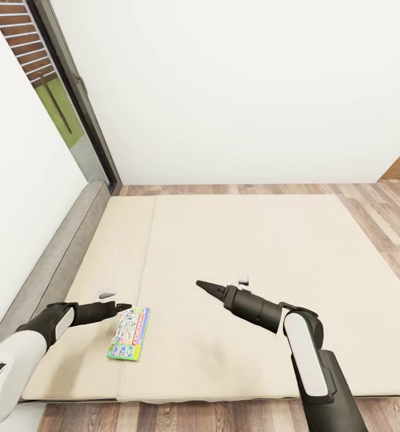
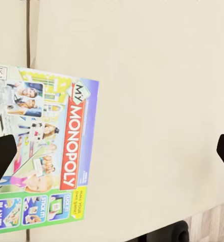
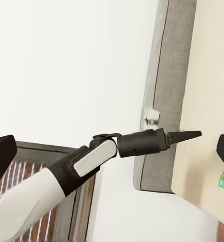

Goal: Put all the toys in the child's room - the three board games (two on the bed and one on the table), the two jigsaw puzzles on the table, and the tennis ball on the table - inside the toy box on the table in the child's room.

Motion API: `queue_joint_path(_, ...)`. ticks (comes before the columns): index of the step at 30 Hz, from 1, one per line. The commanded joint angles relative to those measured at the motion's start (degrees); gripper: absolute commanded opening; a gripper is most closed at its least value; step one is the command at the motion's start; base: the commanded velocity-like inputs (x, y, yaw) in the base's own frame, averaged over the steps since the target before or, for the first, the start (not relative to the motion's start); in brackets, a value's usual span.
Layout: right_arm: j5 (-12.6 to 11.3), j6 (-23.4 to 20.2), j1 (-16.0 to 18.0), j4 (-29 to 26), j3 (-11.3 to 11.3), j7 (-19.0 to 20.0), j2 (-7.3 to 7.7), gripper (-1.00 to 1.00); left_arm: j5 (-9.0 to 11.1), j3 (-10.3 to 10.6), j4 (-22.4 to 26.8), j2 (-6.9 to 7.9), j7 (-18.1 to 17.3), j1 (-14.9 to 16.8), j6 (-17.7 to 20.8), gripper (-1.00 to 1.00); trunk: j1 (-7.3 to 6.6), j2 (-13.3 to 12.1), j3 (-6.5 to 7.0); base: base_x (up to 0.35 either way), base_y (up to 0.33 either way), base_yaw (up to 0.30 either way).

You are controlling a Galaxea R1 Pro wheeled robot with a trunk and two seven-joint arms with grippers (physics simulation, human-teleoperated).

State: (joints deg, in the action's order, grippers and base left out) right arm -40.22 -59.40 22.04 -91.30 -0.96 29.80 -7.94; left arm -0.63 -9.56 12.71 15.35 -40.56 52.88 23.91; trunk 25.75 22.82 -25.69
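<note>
Beige mattress covers the bed [image 1: 253, 252], with a grey headboard [image 1: 62, 252] along its left side against the white wall. One board game [image 1: 129, 333], the green-and-white Monopoly box, lies flat near the bed's front edge, towards the headboard corner and across a seam in the mattress. The left gripper [image 1: 123, 308] hovers at the box's far end, close over its corner; whether it touches the box I cannot tell. In the left wrist view its two dark fingertips [image 2: 1, 156] stand wide apart, with the Monopoly box [image 2: 46, 151] beneath one of them and bare mattress beneath the other. The right gripper [image 1: 207, 287] is held above the middle of the bed, well apart from the box, pointing towards the headboard; its fingertips [image 3: 0, 156] stand wide apart in the right wrist view, holding nothing. Wood-plank floor [image 1: 367, 210] runs beyond the bed's far and right edges.
</note>
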Motion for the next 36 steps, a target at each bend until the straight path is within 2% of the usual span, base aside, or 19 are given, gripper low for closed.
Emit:
queue_joint_path(1,0.4,-0.3,0.4,0.0,-0.1,0.4,0.01,1.0,-0.1,-0.4,0.0,0.02,-0.2,0.0,0.5,1.0,0.03,0.1,-0.09,0.0,0.0,0.0)
queue_joint_path(6,0.5,-0.5,2.0,0.0,-0.3,0.3,0.31,1.0,-0.1,-0.4,0.0,0.17,-0.1,0.0,0.5,1.0,0.03,0.1,-0.09,0.0,0.0,0.0)
queue_joint_path(17,0.5,0.0,2.2,0.0,-0.6,0.4,0.33,1.0,-0.1,-0.5,0.1,0.36,-0.3,0.0,0.8,1.0,0.03,0.1,-0.11,0.0,0.0,0.0)
queue_joint_path(31,0.5,0.4,1.8,0.0,-0.2,0.4,0.22,1.0,-0.2,-0.5,2.9,0.47,0.1,0.0,2.2,1.0,0.03,0.1,-1.23,0.0,0.0,0.0)
queue_joint_path(36,0.5,0.5,1.8,0.0,-0.1,0.4,0.21,1.0,-0.6,-0.5,2.9,1.72,0.4,-0.1,2.3,1.0,0.03,0.1,-1.7,0.0,0.0,0.0)
